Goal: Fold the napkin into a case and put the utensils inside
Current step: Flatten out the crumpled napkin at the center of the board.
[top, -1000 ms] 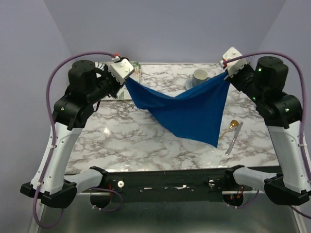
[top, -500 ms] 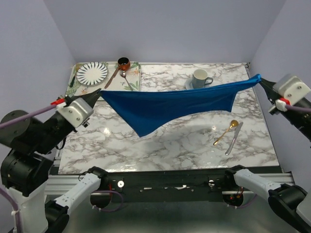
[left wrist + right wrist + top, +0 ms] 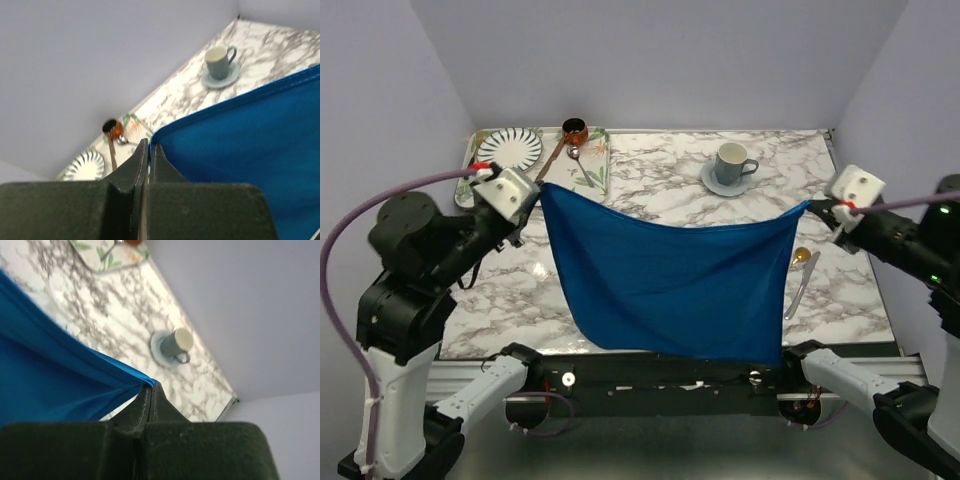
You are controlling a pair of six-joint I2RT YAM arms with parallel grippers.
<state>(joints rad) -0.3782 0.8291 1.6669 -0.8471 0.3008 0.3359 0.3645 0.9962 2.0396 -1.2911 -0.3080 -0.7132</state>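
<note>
Napkin (image 3: 670, 280) hung flat (slight sag), left tool (image 3: 538, 187) and right tool (image 3: 810, 206) clamping corners, raised, wide apart

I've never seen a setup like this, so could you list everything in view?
napkin: one, royal blue, hanging spread over table
cup: one, grey-blue, on saucer, far side
saucer: one, grey-blue, under cup
tray: one, floral, far left
plate: one, striped, on tray
pot: one, brown, tray's far edge
silver spoon: one, on tray
gold spoon: one, right side
silver utensil: one, beside gold spoon
table: one, marble
left gripper: black, shut on napkin corner
right gripper: black, shut on napkin corner
</note>
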